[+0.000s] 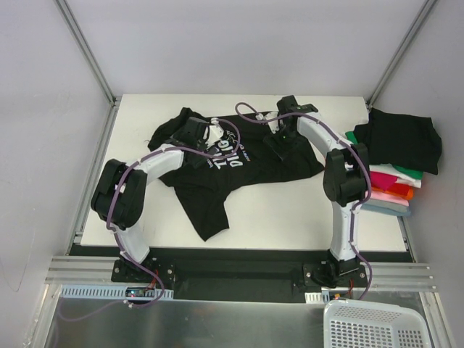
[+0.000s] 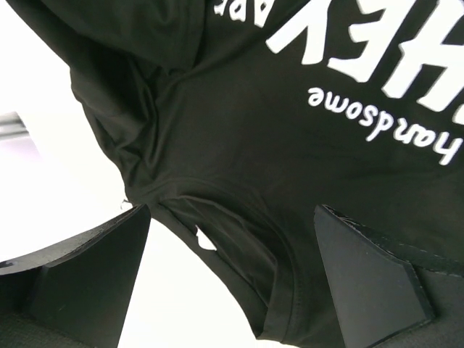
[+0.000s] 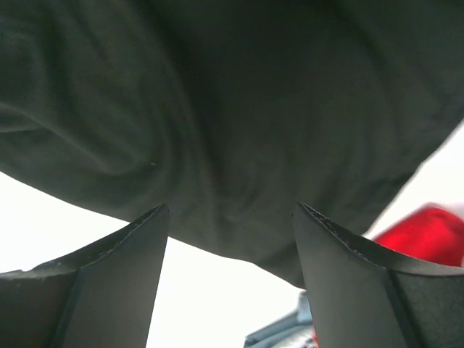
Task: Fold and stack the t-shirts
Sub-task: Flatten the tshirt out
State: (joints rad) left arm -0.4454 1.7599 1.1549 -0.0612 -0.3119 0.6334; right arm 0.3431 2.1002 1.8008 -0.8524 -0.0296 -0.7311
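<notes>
I am poising my left gripper (image 2: pixel 232 217) at the crumpled black cotton t-shirt with white chest lettering (image 2: pixel 290 167), which is lying unevenly spread across the middle of the white table (image 1: pixel 290 210). Its fingers are standing wide apart and gripping nothing, and the neckline is lying between them. My right gripper (image 3: pixel 230 210) is likewise gaping and empty at the shirt's far right edge. The stack of folded coloured t-shirts (image 1: pixel 402 141) is sitting apart at the table's right side.

I am weighing the risks. Closing on a bunched ridge, I may be pinching two layers and carrying wrinkles into the fold. Pulling unevenly, my arms may be skewing the cloth. Swinging right, I may be knocking the stack.
</notes>
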